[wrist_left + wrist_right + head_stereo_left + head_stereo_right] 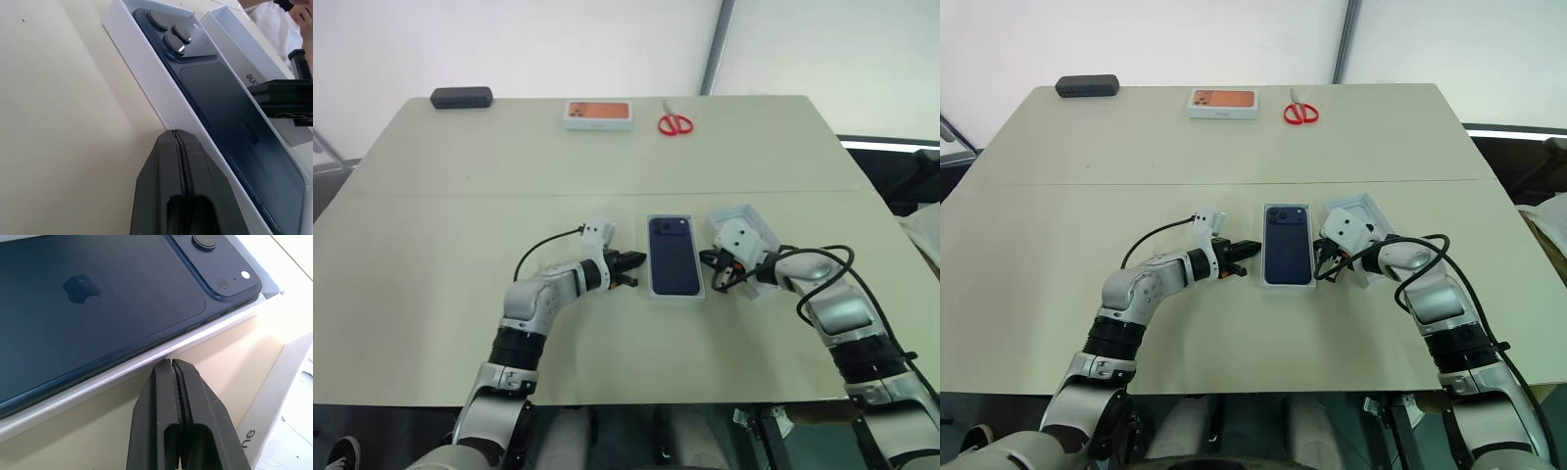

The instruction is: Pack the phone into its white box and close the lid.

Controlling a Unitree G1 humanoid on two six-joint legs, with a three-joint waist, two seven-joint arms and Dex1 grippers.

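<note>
Both our arms reach in from the near edge of the beige surface (431, 323). Left fingers (634, 269) are pressed fully together w/ nothing between them, tips just beside the left long wall of the white box (651, 262); in the left wrist view they sit right at that wall, contact can't be confirmed. Right fingers (1324, 264) are likewise closed tight and empty, tips right at the box's right long wall, in the narrow gap between box and lid.

We see the phone (673, 255) lying inside the white box, glossy back up, camera bump at the far end, approx. centre of the surface between our two sets of fingers. It sits flat and fills the tray nearly edge to edge; white rim shows all round.

Lid (744, 217) lies off the box, just to its right, open side up, turned at an angle to the box. Our right wrist hangs over its near part, so that end is hidden. Box is not yet covered.

Along the far edge, well apart from the rest: black oblong case (462, 97) at far left, white box w/ orange top (598, 115) near the middle, red scissors (674, 123) just right of it.
</note>
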